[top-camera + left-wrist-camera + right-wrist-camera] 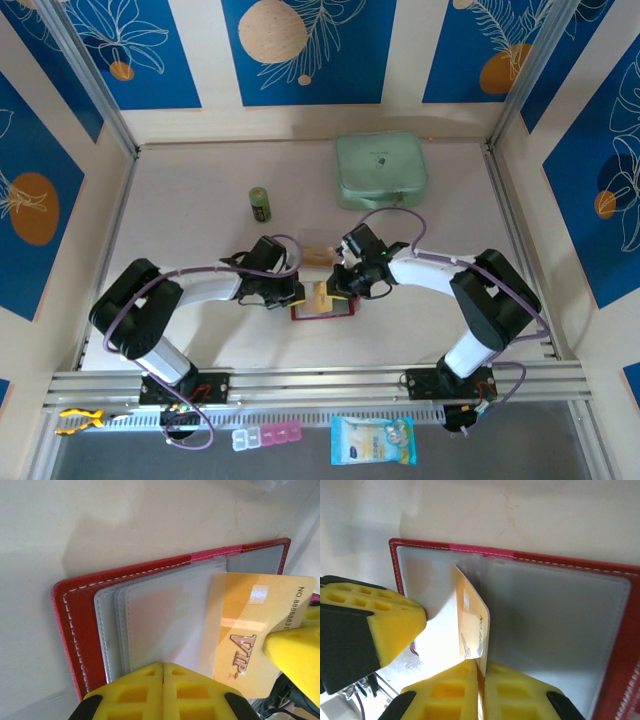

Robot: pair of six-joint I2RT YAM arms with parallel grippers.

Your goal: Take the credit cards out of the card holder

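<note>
**Gold card partway out, pinched on edge**

Right gripper (482,695): closed to a sliver on the exposed edge of the gold card (472,625), which is tilted up and partly drawn from a clear pocket of the card holder (620,630). Left gripper (162,690): fully closed, tips down on the clear pockets. Seemingly pinning them flat, though pin and pinch are hard to tell apart from this angle. Holder: lying open on the table (200,330) between the two wrists, red cover underneath.

Handling, by judgement: light, stiff, glossy plastic. Springy if bent, slippery between flat pads, prone to drag against the soft sleeve. Best taken well onto the face at the exposed edge and drawn in line with the pocket mouth, not twisted. As for the holder: thin and floppy, likely to lift along without a hold-down.

Around: a tan card (318,255) loose just behind the holder, a green cylinder (260,203) farther back on the left, a mint zip case (381,170) at the rear. Tightest spot: the two sets of yellow fingers just beside each other over the pocket. Worth minding the tan card on any pull toward the back.
</note>
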